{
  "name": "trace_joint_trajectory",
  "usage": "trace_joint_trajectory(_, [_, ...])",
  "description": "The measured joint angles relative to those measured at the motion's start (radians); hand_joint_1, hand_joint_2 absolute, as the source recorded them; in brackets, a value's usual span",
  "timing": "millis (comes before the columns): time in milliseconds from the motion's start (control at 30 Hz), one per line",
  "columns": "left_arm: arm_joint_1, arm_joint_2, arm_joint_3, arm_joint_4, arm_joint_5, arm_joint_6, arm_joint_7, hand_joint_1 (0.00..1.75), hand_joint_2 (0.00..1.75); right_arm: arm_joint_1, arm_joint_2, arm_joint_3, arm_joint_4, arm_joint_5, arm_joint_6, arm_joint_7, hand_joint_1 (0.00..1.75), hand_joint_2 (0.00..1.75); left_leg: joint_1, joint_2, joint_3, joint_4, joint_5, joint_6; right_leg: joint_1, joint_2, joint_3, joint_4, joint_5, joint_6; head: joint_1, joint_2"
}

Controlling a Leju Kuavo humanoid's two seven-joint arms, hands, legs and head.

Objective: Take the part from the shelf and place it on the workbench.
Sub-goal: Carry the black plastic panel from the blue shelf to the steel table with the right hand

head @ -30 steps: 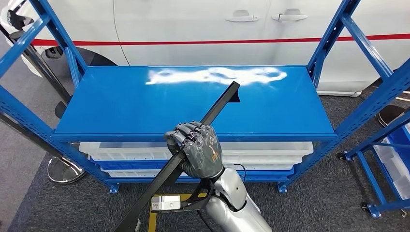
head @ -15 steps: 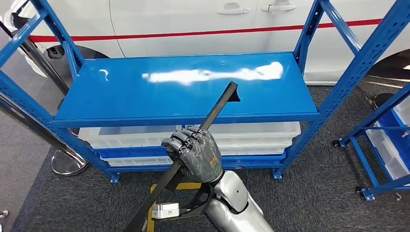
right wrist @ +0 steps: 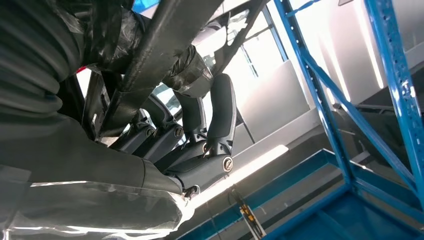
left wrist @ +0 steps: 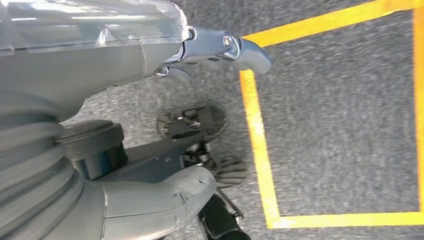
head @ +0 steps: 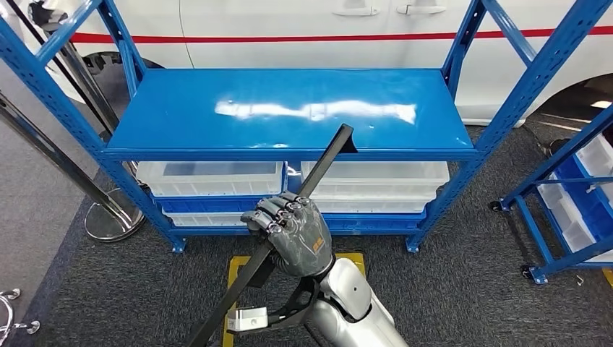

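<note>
The right hand (head: 291,233) grips the part (head: 275,235), a long black strip held slantwise in front of the blue shelf (head: 289,108), its upper end over the shelf's front edge. Clear bins (head: 209,177) sit on the lower level. A white car (head: 325,29) stands behind, a chrome post base (head: 112,220) to the left. The left hand (left wrist: 210,50) hangs over yellow floor tape (left wrist: 255,135); it is open.

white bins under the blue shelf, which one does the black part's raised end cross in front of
The right-hand upper white bin; the black part crosses its left end, while the left bin sits apart.
</note>
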Motion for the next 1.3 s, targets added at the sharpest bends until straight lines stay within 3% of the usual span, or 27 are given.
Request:
trace_joint_trajectory(33, [0.0,0.0,0.0,0.0,0.0,0.0,0.0,0.0,1.75,0.001,-0.001,0.0,0.0,0.0,0.0,0.0,1.75,1.75,-0.001,0.0,-0.019,0.005,0.01,-0.001,0.0,0.0,0.001,0.042,0.001,0.002,0.0,0.0])
trace_joint_trajectory(67, [0.0,0.0,0.0,0.0,0.0,0.0,0.0,0.0,1.75,0.002,-0.002,0.0,0.0,0.001,0.0,0.001,1.75,1.75,-0.001,0.0,-0.037,0.011,0.02,-0.003,-0.001,0.0,0.015,0.056,0.023,0.003,0.0,0.0])
trace_joint_trajectory(100, [0.0,0.0,0.0,0.0,0.0,0.0,0.0,0.0,1.75,0.002,-0.003,0.0,0.0,0.002,0.0,0.001,1.75,1.75,-0.001,0.0,-0.056,0.018,0.028,-0.006,-0.001,0.0,0.045,0.036,0.052,0.002,0.0,0.0])
trace_joint_trajectory(133, [0.0,0.0,0.0,0.0,-0.001,0.001,0.0,0.0,1.75,0.002,-0.003,0.0,0.0,0.004,0.0,0.002,1.75,1.75,-0.001,0.0,-0.072,0.027,0.034,-0.009,-0.001,0.0,0.091,-0.011,0.068,0.0,0.0,0.0])
trace_joint_trajectory(167, [0.0,0.0,0.0,0.0,-0.001,0.001,0.0,0.0,1.75,0.003,-0.002,0.0,-0.001,0.007,0.0,0.002,1.75,1.75,-0.002,0.0,-0.087,0.037,0.04,-0.013,0.0,0.0,0.142,-0.077,0.065,-0.003,0.0,0.0])
trace_joint_trajectory(233, [0.0,0.0,0.0,0.0,-0.001,0.001,-0.001,0.0,1.75,0.003,-0.002,0.0,-0.004,0.012,0.0,0.002,1.75,1.75,-0.005,-0.001,-0.104,0.05,0.052,-0.024,0.004,0.002,0.21,-0.178,0.036,-0.015,0.0,0.0])
trace_joint_trajectory(267, [-0.001,0.0,0.0,0.0,-0.002,0.001,-0.002,0.0,1.75,0.004,-0.001,0.0,-0.005,0.014,0.0,0.002,1.75,1.75,-0.005,-0.002,-0.109,0.051,0.06,-0.03,0.008,0.003,0.219,-0.2,0.028,-0.022,0.0,0.0])
trace_joint_trajectory(333, [0.0,0.0,0.0,0.0,-0.002,0.001,-0.002,0.0,1.75,0.006,-0.001,-0.001,-0.006,0.016,0.0,0.001,1.75,1.75,-0.002,-0.002,-0.117,0.051,0.068,-0.043,0.008,0.002,0.205,-0.207,0.044,-0.039,0.0,0.0])
trace_joint_trajectory(367, [0.002,0.0,0.0,0.0,-0.003,0.001,-0.002,0.0,1.75,0.007,-0.001,-0.001,-0.006,0.017,0.0,0.001,1.75,1.75,0.001,-0.003,-0.125,0.062,0.05,-0.05,0.007,0.001,0.195,-0.209,0.056,-0.048,-0.001,0.0])
trace_joint_trajectory(433, [0.004,0.0,0.0,0.0,-0.005,0.002,-0.002,0.0,1.75,0.008,0.0,-0.002,-0.006,0.018,0.0,0.0,1.75,1.75,0.005,-0.004,-0.152,0.136,-0.038,-0.06,0.004,-0.001,0.169,-0.212,0.082,-0.062,-0.001,0.0])
trace_joint_trajectory(500, [0.004,0.0,0.0,0.0,-0.006,0.002,-0.002,0.0,1.75,0.01,0.0,-0.003,-0.006,0.019,0.0,0.0,1.75,1.75,0.006,-0.004,-0.175,0.256,-0.121,-0.067,0.006,-0.002,0.138,-0.21,0.106,-0.066,-0.001,0.0])
trace_joint_trajectory(533, [0.004,0.0,0.0,0.0,-0.006,0.002,-0.002,0.0,1.75,0.01,0.0,-0.003,-0.005,0.021,0.0,0.0,1.75,1.75,0.006,-0.004,-0.174,0.298,-0.131,-0.069,0.007,-0.002,0.122,-0.209,0.117,-0.066,-0.001,0.0])
trace_joint_trajectory(600, [0.003,0.0,-0.001,0.0,-0.007,0.002,-0.002,0.0,1.75,0.011,0.0,-0.006,-0.005,0.023,0.0,0.0,1.75,1.75,0.006,-0.004,-0.128,0.293,-0.091,-0.067,0.008,-0.001,0.09,-0.205,0.14,-0.064,-0.001,0.0])
trace_joint_trajectory(633, [0.001,0.0,-0.001,0.0,-0.007,0.003,-0.002,0.0,1.75,0.011,0.0,-0.007,-0.005,0.024,0.0,-0.001,1.75,1.75,0.005,-0.005,-0.08,0.244,-0.066,-0.062,0.009,-0.001,0.076,-0.204,0.151,-0.062,-0.001,0.0])
trace_joint_trajectory(667, [-0.002,0.0,-0.001,-0.001,-0.008,0.004,-0.002,0.0,1.75,0.011,0.0,-0.008,-0.006,0.026,0.0,-0.001,1.75,1.75,0.003,-0.006,-0.023,0.174,-0.059,-0.055,0.009,-0.001,0.065,-0.202,0.162,-0.059,-0.001,0.0])
trace_joint_trajectory(733, [-0.009,0.001,-0.001,-0.001,-0.008,0.005,-0.002,0.0,1.75,0.011,0.002,-0.009,-0.007,0.03,0.0,-0.002,1.75,1.75,-0.003,-0.007,0.063,0.048,-0.076,-0.042,0.009,-0.002,0.056,-0.205,0.183,-0.05,-0.001,0.0])
trace_joint_trajectory(767, [-0.011,0.001,-0.001,-0.001,-0.008,0.005,-0.003,0.0,1.75,0.011,0.004,-0.009,-0.008,0.031,0.0,-0.003,1.75,1.75,-0.007,-0.007,0.079,0.015,-0.084,-0.038,0.008,-0.003,0.055,-0.21,0.194,-0.044,-0.001,0.0])
trace_joint_trajectory(833, [-0.011,0.001,-0.002,-0.002,-0.008,0.005,-0.003,0.0,1.75,0.011,0.005,-0.01,-0.008,0.032,0.0,-0.004,1.75,1.75,-0.007,-0.006,0.072,-0.002,-0.065,-0.029,0.008,-0.004,0.054,-0.222,0.213,-0.032,-0.001,0.0])
trace_joint_trajectory(867, [-0.011,0.0,-0.002,-0.002,-0.009,0.005,-0.002,0.0,1.75,0.012,0.006,-0.011,-0.008,0.032,0.0,-0.004,1.75,1.75,-0.005,-0.004,0.065,-0.007,-0.051,-0.022,0.008,-0.003,0.049,-0.218,0.201,-0.026,-0.001,0.0])
trace_joint_trajectory(900, [-0.011,0.0,-0.002,-0.002,-0.009,0.006,-0.002,0.0,1.75,0.012,0.005,-0.013,-0.008,0.031,0.0,-0.004,1.75,1.75,-0.003,-0.001,0.055,-0.011,-0.036,-0.015,0.008,-0.001,0.039,-0.198,0.167,-0.022,0.0,0.0])
trace_joint_trajectory(1000, [-0.011,-0.001,-0.002,-0.002,-0.011,0.006,-0.002,0.0,1.75,0.013,0.005,-0.018,-0.008,0.031,0.0,-0.004,1.75,1.75,-0.002,0.001,0.008,-0.008,0.002,-0.003,0.007,0.001,-0.002,-0.031,0.019,-0.013,0.0,0.0])
trace_joint_trajectory(1033, [-0.011,-0.001,-0.002,-0.002,-0.012,0.006,-0.002,0.0,1.75,0.014,0.005,-0.019,-0.008,0.031,0.0,-0.004,1.75,1.75,-0.003,0.001,-0.011,-0.005,0.013,-0.004,0.006,0.001,-0.009,0.024,0.004,-0.01,0.0,0.0])
trace_joint_trajectory(1067, [-0.011,-0.001,-0.002,-0.002,-0.013,0.006,-0.002,0.0,1.75,0.015,0.005,-0.02,-0.008,0.031,0.0,-0.004,1.75,1.75,-0.003,0.001,-0.03,0.0,0.024,-0.005,0.006,0.001,-0.005,0.056,0.012,-0.009,0.0,0.0])
trace_joint_trajectory(1100, [-0.011,-0.001,-0.002,-0.002,-0.014,0.006,-0.002,0.0,1.75,0.015,0.005,-0.022,-0.008,0.031,0.0,-0.004,1.75,1.75,-0.003,0.002,-0.048,0.004,0.034,-0.007,0.005,0.001,0.017,0.053,0.037,-0.009,0.0,0.0])
trace_joint_trajectory(1167, [-0.011,-0.002,-0.002,-0.002,-0.015,0.006,-0.002,0.0,1.75,0.015,0.005,-0.023,-0.008,0.031,0.0,-0.004,1.75,1.75,-0.003,0.001,-0.077,0.013,0.049,-0.013,0.003,0.001,0.105,-0.048,0.076,-0.014,0.0,0.0])
trace_joint_trajectory(1233, [-0.011,-0.002,-0.002,-0.002,-0.016,0.006,-0.002,0.0,1.75,0.014,0.006,-0.024,-0.008,0.03,0.0,-0.004,1.75,1.75,-0.003,0.001,-0.095,0.02,0.062,-0.023,0.008,0.003,0.192,-0.179,0.062,-0.023,0.0,0.0])
trace_joint_trajectory(1300, [-0.012,-0.003,-0.003,-0.002,-0.017,0.007,-0.002,0.0,1.75,0.013,0.007,-0.024,-0.008,0.03,0.0,-0.005,1.75,1.75,-0.003,0.002,-0.104,0.019,0.078,-0.035,0.014,0.004,0.217,-0.233,0.049,-0.032,0.0,0.0])
